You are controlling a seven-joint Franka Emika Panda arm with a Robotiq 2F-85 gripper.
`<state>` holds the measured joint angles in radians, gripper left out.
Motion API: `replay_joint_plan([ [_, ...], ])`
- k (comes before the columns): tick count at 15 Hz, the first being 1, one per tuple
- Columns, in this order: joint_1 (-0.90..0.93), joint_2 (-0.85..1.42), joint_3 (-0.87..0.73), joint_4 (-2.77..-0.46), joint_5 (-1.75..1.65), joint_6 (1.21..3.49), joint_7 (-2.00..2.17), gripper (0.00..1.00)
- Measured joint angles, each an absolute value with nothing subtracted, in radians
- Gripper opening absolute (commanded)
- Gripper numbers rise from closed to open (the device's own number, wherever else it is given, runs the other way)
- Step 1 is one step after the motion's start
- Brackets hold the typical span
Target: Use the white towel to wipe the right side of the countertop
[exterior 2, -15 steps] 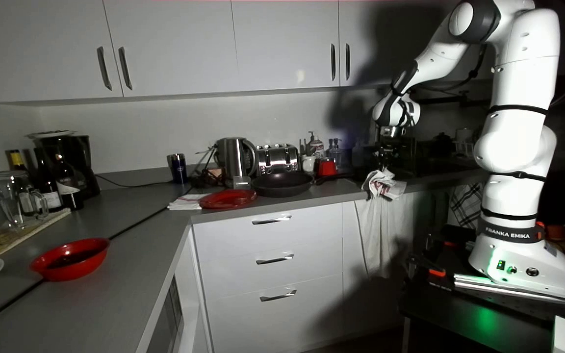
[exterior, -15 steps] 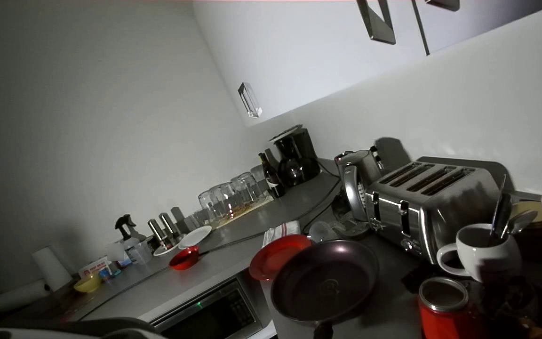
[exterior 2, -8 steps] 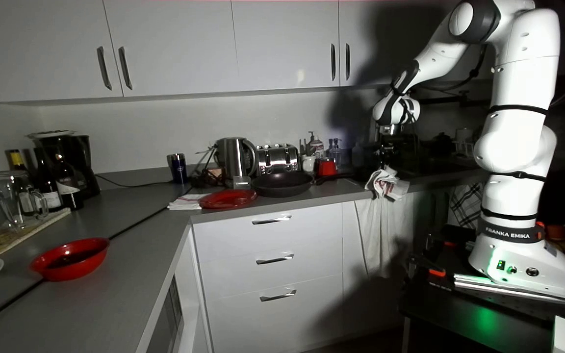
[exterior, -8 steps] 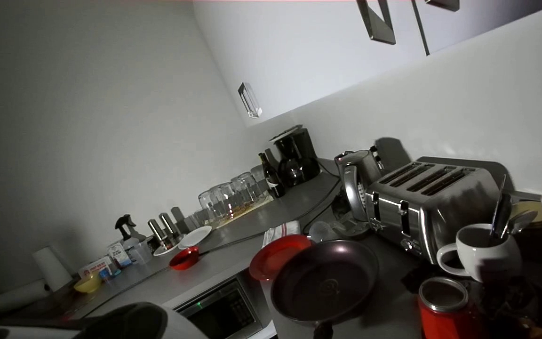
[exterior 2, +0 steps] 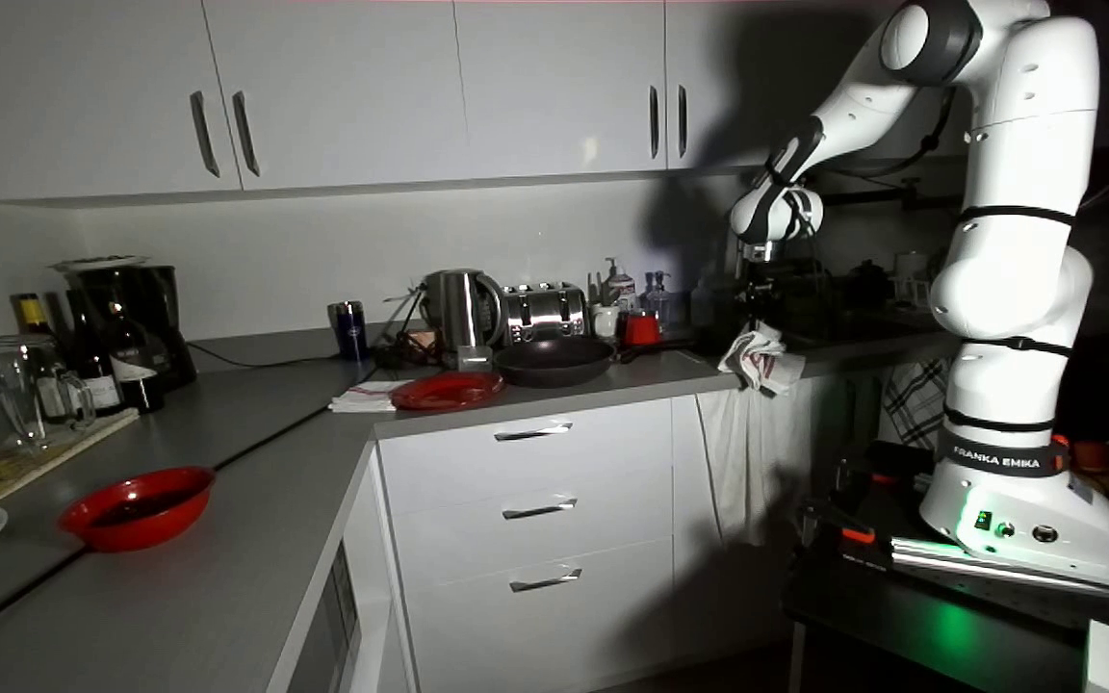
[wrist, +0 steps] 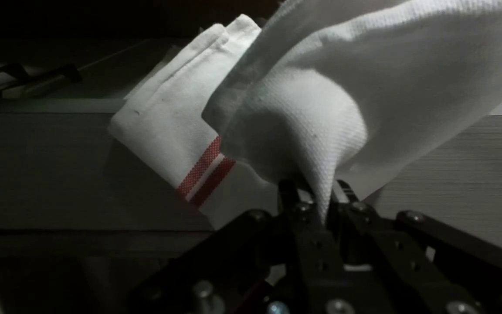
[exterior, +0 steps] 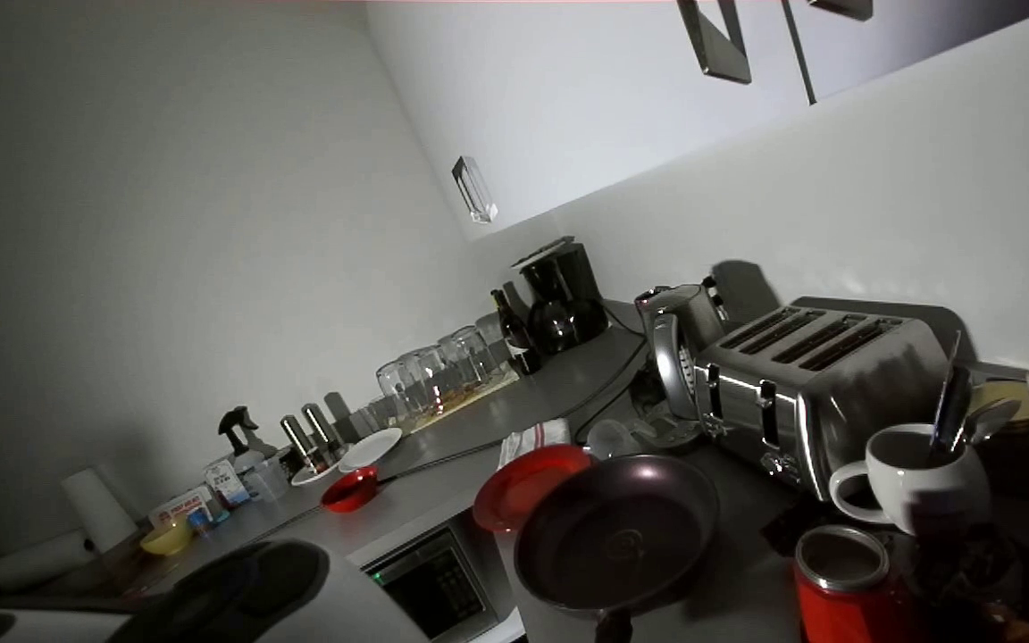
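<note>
Metal-rimmed red cylindrical canister [exterior 2: 642,330]: near gripper [wrist: 316,191] | dark round frying pan [exterior 2: 554,364]: handle [exterior: 613,627] towards gripper | boxy brushed-steel toaster [exterior 2: 545,315]: farther from gripper than canister | round red bowl [exterior 2: 148,527]: well apart from gripper

Your black gripper [wrist: 316,194] has the white cloth towel with red stripes [wrist: 177,126] in its grip, and the towel spreads out below it, across the front edge of the long flat grey countertop [exterior 2: 266,529]. In an exterior view, left of your gripper, you've got the red cylindrical canister [exterior 2: 642,331] closest, the white rounded mug [exterior 2: 605,321] just past that, then the round black frying pan [exterior 2: 554,361], handle toward your gripper. Further out: the flat red plate [exterior 2: 449,389], with the folded white cloth [exterior 2: 364,397] just beside it. Boxy steel toaster [exterior 2: 545,314] is left too but deeper in, tall steel kettle [exterior 2: 458,306] just past it. Round red bowl [exterior 2: 138,531] is far left, well apart.
</note>
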<state>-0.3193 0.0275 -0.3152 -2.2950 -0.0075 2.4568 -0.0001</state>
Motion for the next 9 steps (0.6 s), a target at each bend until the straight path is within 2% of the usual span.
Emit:
replay_joint_plan([
  [9,-0.300,0.113,-0.302,-2.232,-0.171,2.457,0.018,0.05],
])
